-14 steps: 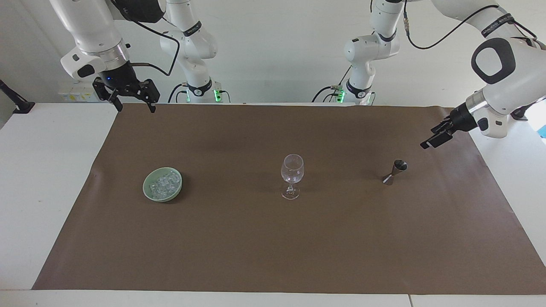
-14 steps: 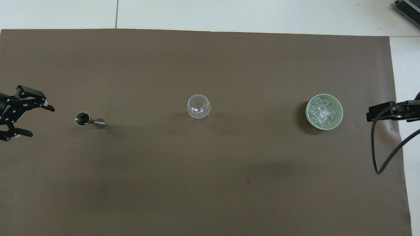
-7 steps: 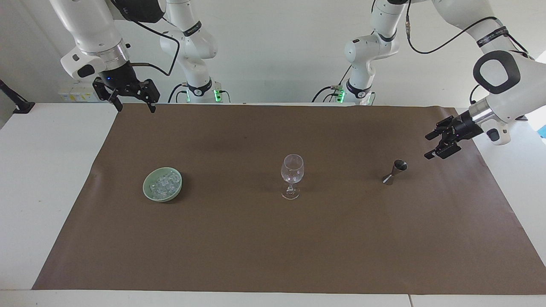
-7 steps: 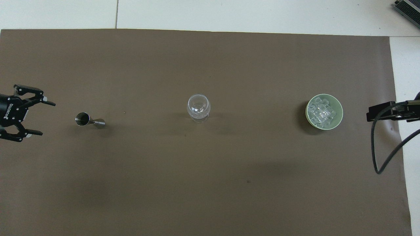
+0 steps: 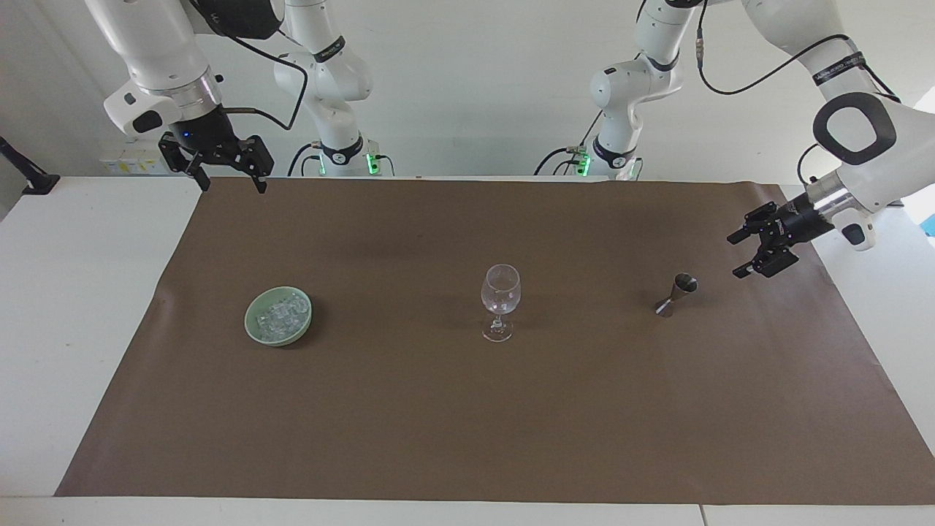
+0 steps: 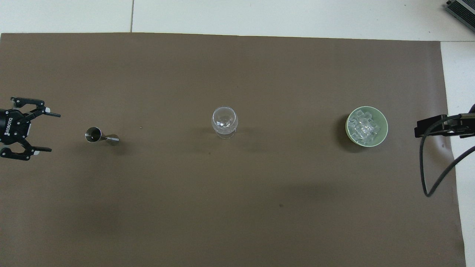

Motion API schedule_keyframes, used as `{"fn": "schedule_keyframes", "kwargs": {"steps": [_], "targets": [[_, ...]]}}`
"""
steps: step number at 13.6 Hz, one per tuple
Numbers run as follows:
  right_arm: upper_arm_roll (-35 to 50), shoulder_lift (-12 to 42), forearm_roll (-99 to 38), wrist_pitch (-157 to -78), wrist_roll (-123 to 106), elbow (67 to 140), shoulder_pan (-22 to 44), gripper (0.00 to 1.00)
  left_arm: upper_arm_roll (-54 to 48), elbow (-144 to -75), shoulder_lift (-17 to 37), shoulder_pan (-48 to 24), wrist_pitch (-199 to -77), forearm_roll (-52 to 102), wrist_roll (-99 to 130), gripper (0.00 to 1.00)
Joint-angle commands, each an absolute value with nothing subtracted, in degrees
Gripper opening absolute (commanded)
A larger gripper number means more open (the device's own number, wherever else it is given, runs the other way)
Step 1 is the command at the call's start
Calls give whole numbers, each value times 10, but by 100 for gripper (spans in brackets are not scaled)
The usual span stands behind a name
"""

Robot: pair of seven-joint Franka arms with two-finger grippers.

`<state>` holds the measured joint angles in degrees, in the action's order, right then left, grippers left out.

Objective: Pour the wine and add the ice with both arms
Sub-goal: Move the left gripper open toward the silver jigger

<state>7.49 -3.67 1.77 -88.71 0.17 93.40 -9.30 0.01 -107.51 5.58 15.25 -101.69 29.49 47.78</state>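
Fingers of the left gripper [image 5: 736,255] spread near the jigger [image 5: 676,294].

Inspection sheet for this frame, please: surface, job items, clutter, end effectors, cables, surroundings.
Surface: brown mat on a white table.
Job's things: wine glass upright at mid-mat, looks empty; ice in a green bowl; metal jigger toward the left arm's end.
Clutter: nothing seen.
End effectors: left end effector open beside the jigger, not touching; right end effector open, waiting above the mat's edge.
Cables: black cable loops by the right arm.
Surroundings: white wall.
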Motion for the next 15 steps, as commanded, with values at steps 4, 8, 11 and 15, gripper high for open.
{"fn": "schedule_keyframes", "kwargs": {"steps": [4,8,11,15], "targets": [[76,-48,15,-888,-10,947,-96,100,-4,-1122,45,174,-1061,355,504,100],[76,-48,16,-888,-9,947,-95,100,-4,-1144,54,195,-1085,408,511,100],[76,-49,15,-888,-10,947,-95,100,-4,-1166,67,218,-1100,461,509,100],[76,-48,15,-888,-10,947,-95,100,-4,-1193,72,232,-1102,504,507,100]]}}
